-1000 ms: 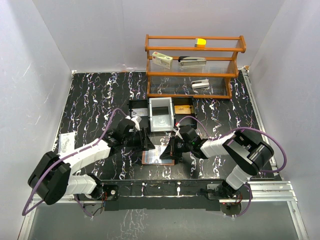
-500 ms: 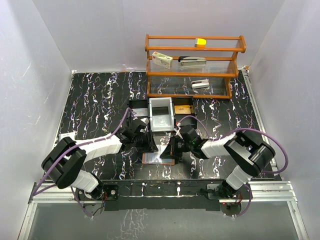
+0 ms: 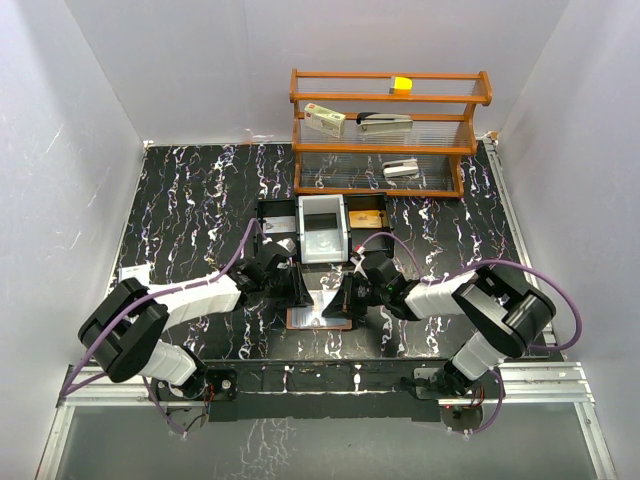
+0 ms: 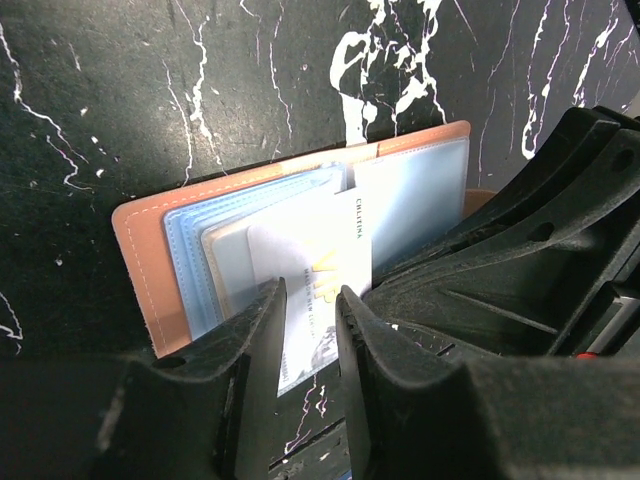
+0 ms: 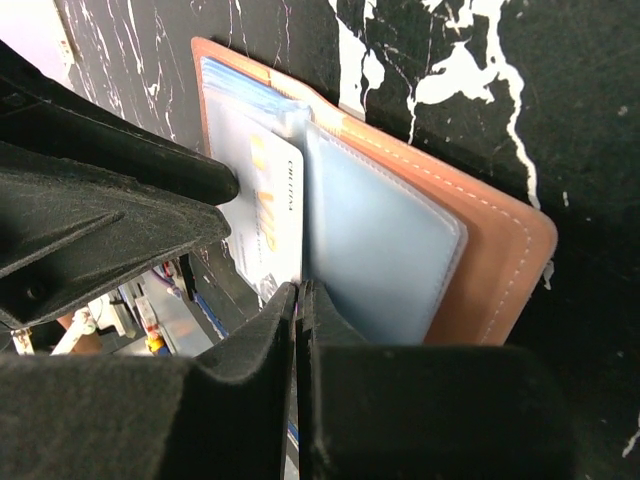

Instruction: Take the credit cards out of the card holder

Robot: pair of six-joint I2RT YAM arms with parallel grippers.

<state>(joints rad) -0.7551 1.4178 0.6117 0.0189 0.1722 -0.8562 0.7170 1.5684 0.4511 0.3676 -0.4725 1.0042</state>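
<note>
Left pincer (image 4: 310, 296) astride one protruding card (image 4: 322, 240)

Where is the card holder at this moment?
In the top view the card holder lies open on the table, near its front centre, between the left fingers and the right fingers, just in front of the white tray.

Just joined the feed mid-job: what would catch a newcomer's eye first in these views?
The salmon card holder lies open at the front centre of the table, both grippers crowding it. A white card sticks out of its pale blue pockets between the fingers of the left gripper; the right gripper is pinched nearly shut at the pocket edge.
</note>
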